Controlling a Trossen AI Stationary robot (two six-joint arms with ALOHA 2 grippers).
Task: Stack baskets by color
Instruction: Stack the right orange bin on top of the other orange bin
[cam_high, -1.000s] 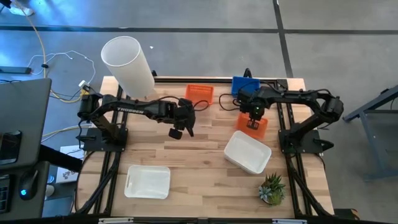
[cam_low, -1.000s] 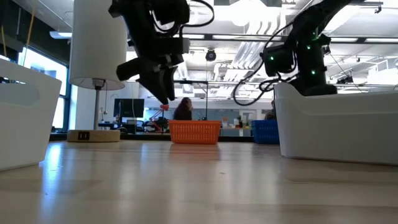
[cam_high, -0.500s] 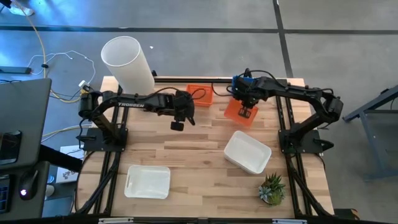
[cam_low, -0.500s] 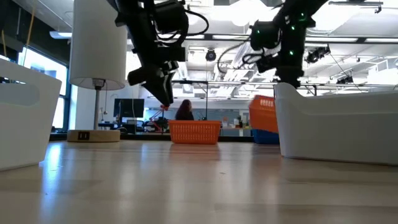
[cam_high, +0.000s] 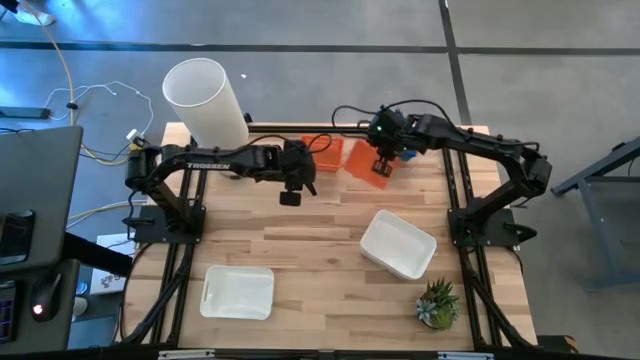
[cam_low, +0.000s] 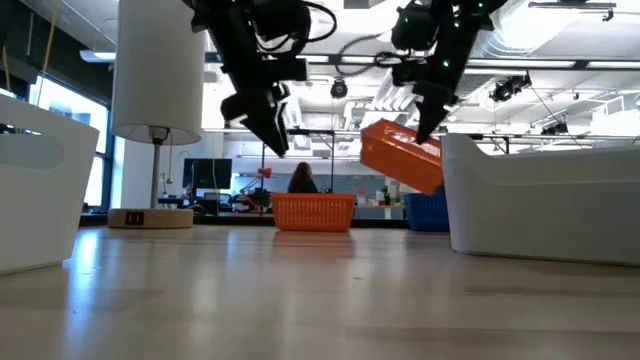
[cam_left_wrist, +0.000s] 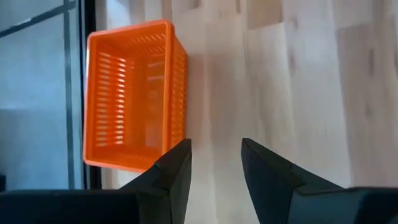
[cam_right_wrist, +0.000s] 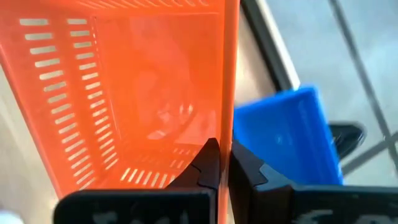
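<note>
My right gripper (cam_high: 381, 166) is shut on an orange mesh basket (cam_high: 360, 160), which hangs above the table's far middle (cam_low: 402, 155). A second orange basket (cam_high: 322, 150) stands on its base at the far edge, just left of the held one (cam_left_wrist: 134, 102). Behind the held basket a blue basket (cam_right_wrist: 280, 134) stands on the table (cam_low: 428, 210). My left gripper (cam_left_wrist: 214, 163) is open and holds nothing; it hovers over bare wood just nearer than the standing orange basket (cam_high: 290, 197). My right gripper has one finger (cam_right_wrist: 208, 163) inside the orange basket and the other outside, pinching a side wall at its rim (cam_right_wrist: 227, 118). The fingers slant down from above. The basket is clear of the table and tilted, its far-left end higher (cam_low: 385, 135).
A white basket (cam_high: 397, 243) stands right of centre and another (cam_high: 238, 291) at the near left. A tall white cylinder lamp (cam_high: 205, 105) is at the far left corner, a small potted plant (cam_high: 437, 303) at the near right. Bare wood lies in the middle.
My right gripper has risen and gone toward the far edge and left, lifting the orange basket off the table and tipping it, close to the other orange basket. My left gripper has drifted a little toward the far edge and up, still holding nothing.
</note>
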